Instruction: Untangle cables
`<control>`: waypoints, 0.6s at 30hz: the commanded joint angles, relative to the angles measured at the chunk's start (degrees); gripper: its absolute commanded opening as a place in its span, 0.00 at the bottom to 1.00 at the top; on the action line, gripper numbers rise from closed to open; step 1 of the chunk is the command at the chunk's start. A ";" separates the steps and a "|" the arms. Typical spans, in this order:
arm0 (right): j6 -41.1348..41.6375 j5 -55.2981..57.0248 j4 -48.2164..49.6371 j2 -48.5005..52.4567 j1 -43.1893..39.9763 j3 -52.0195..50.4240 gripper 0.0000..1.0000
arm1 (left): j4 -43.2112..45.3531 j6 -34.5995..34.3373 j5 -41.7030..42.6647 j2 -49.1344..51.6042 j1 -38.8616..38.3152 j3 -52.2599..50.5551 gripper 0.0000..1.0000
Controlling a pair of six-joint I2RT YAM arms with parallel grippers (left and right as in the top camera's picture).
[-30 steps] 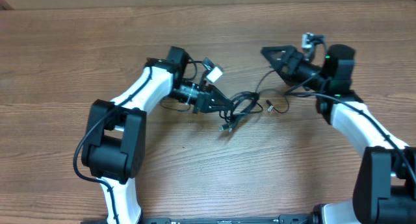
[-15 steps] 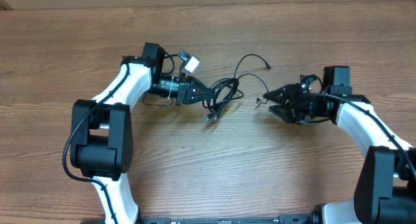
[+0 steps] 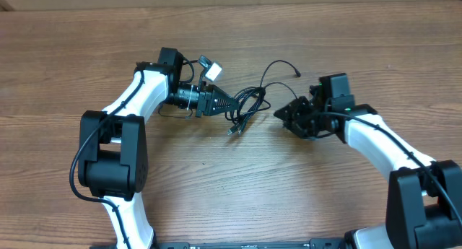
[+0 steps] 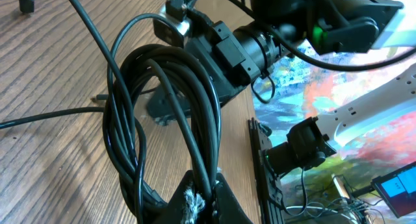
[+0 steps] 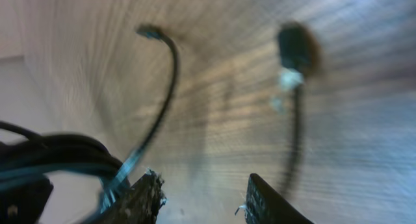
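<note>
Tangle of thin black cables (image 3: 249,106) hung above middle of wooden tabletop (image 3: 216,191), its left end clamped in left fingers (image 3: 224,105). Just right of it, right fingers (image 3: 287,113) stood apart and empty, nearer the free loops. Bundle ran left-right between arms. Bare wood all round, edges well off.

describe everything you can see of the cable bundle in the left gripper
The cable bundle is several thin, glossy black cords, rubbery-looking, looped together into a loose tangle. The left gripper is shut on one end of the loops, which fan out from it well above the wooden table. One strand arcs away from the tangle to a small dark plug on the wood. A short end pokes out on the near side.
</note>
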 commanded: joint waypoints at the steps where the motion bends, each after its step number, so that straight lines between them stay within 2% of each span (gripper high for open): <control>1: 6.12 9.44 1.70 -0.59 2.86 -0.26 0.42 | -0.22 -0.42 2.21 0.39 -0.09 0.22 0.04; 4: 11.10 15.08 2.19 -0.59 4.48 -0.26 0.44 | -0.35 -0.42 2.60 0.39 -0.09 0.22 0.04; 9: 12.20 18.25 5.33 -0.59 6.49 -0.26 0.59 | -0.35 -0.42 2.60 0.39 -0.09 0.22 0.04; 10: 12.20 18.25 5.62 -0.59 6.69 -0.26 0.59 | -0.33 -0.39 2.60 0.39 -0.09 0.22 0.04; 12: 11.34 17.18 5.60 -0.59 6.69 -0.26 0.49 | -0.33 -0.39 2.60 0.39 -0.09 0.22 0.04; 15: 9.20 16.65 5.18 -0.59 6.69 -0.26 0.46 | -0.33 -0.39 2.60 0.39 -0.09 0.22 0.04; 16: 8.24 16.79 5.14 -0.59 6.69 -0.26 0.50 | -0.33 -0.39 2.60 0.39 -0.09 0.22 0.04; 18: 6.99 17.11 5.62 -0.59 6.67 -0.26 0.64 | -0.35 -0.39 2.60 0.39 -0.09 0.22 0.04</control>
